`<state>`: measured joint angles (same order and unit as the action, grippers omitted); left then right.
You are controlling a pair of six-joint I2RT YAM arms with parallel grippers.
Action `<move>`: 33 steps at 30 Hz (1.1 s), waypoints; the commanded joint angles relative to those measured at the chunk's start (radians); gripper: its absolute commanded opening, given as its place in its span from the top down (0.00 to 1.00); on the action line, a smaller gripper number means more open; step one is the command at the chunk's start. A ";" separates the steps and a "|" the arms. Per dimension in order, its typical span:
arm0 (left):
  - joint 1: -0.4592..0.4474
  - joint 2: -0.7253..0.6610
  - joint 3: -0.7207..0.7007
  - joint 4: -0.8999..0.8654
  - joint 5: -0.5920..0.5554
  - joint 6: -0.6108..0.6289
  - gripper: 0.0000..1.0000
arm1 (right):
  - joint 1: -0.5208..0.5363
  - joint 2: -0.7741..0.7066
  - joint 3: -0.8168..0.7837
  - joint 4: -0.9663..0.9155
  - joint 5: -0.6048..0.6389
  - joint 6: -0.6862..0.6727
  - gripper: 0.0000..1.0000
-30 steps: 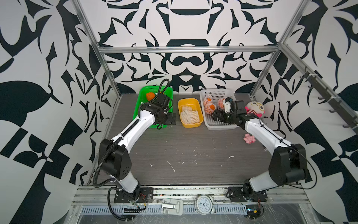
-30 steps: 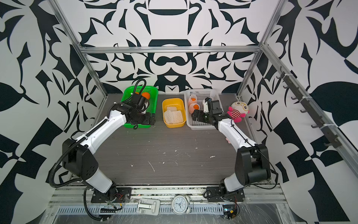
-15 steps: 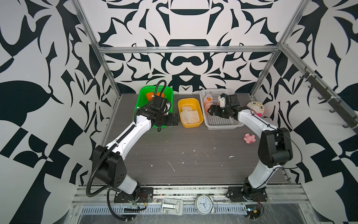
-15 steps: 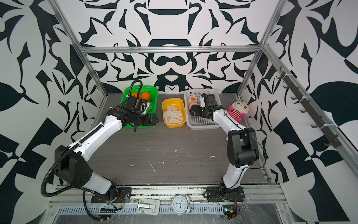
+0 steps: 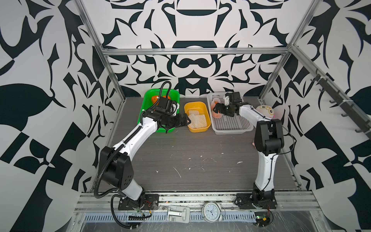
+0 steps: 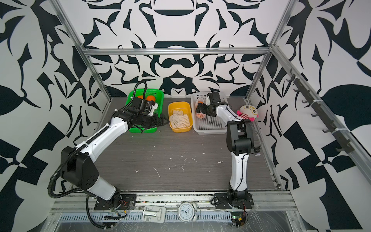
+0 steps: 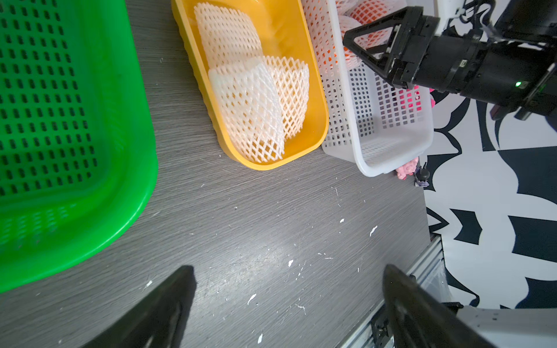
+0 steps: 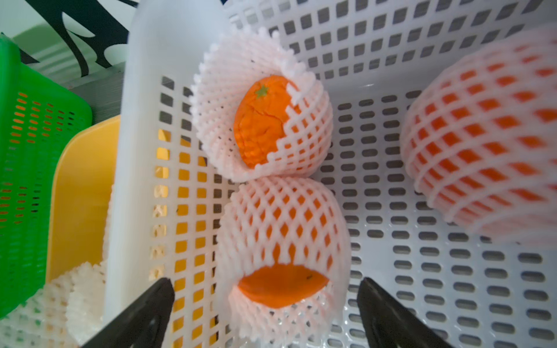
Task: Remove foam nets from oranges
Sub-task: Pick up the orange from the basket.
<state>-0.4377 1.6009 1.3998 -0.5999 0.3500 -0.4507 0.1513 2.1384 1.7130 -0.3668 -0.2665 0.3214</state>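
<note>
Three oranges in white foam nets lie at the back of the white basket (image 8: 452,286). The nearest netted orange (image 8: 283,241) sits between the wide-apart fingers of my right gripper (image 8: 265,283) without being gripped. A second (image 8: 262,120) lies just beyond it and a third (image 8: 488,144) off to one side. In both top views the right gripper (image 5: 215,107) (image 6: 198,107) is low inside that basket. Several empty foam nets (image 5: 197,120) (image 7: 256,105) lie flat in the yellow tub (image 5: 195,104). My left gripper (image 5: 187,120) (image 7: 287,268) is open and empty over the table beside the tub.
A green basket (image 5: 144,112) at the back left holds bare oranges (image 6: 151,98). A plush toy (image 5: 265,110) sits right of the white basket, with a small pink thing (image 7: 407,170) by the basket's corner. White crumbs dot the table. A clock (image 5: 212,212) stands on the front rail.
My left gripper has moved right, from the green basket's front to the yellow tub's edge. My right gripper has gone deeper into the white basket's back, and that arm's elbow has folded upright.
</note>
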 commanded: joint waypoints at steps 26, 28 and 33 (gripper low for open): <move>0.005 0.040 0.020 -0.001 0.017 -0.022 0.01 | -0.002 0.032 0.100 -0.050 0.028 0.004 0.41; 0.008 0.030 0.005 -0.003 0.009 -0.020 0.01 | -0.003 -0.001 0.085 -0.073 0.041 -0.007 0.42; 0.015 0.006 -0.014 -0.015 0.001 -0.017 0.01 | -0.002 -0.116 0.028 -0.142 0.077 -0.034 0.45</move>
<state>-0.4313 1.6482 1.3998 -0.5953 0.3603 -0.4683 0.1501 2.1357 1.7485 -0.4641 -0.2218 0.3176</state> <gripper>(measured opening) 0.994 0.651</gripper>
